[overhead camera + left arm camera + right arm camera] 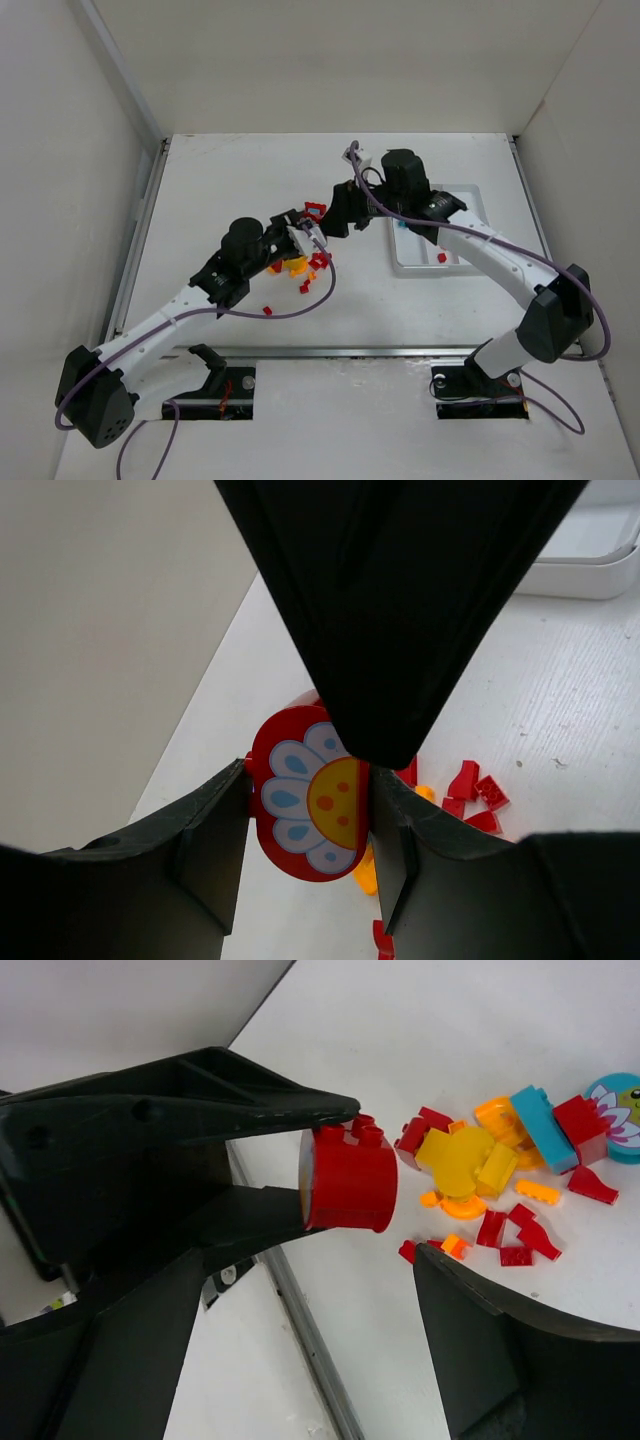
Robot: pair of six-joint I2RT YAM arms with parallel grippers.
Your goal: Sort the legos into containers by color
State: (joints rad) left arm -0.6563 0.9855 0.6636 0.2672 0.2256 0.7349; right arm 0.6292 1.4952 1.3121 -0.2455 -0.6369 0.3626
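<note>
A red disc (pixel 305 805) is clamped in the left tool (pixel 308 825), above the loose legos (pixel 500 1170) on the worktop (pixel 400 300). The right tool (pixel 340 213) is spread wide just beside it. The tray (pixel 478 196) lies rightward, nearer the right arm.

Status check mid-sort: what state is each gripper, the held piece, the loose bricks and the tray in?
left gripper: shut on red round flower-print lego.
right gripper: open, fingers straddling that lego.
red round flower-print lego: held above the white table.
loose red, orange, yellow and teal legos: heaped, unsorted.
white plastic tray: holds a red piece and a teal piece; partly hidden.
</note>
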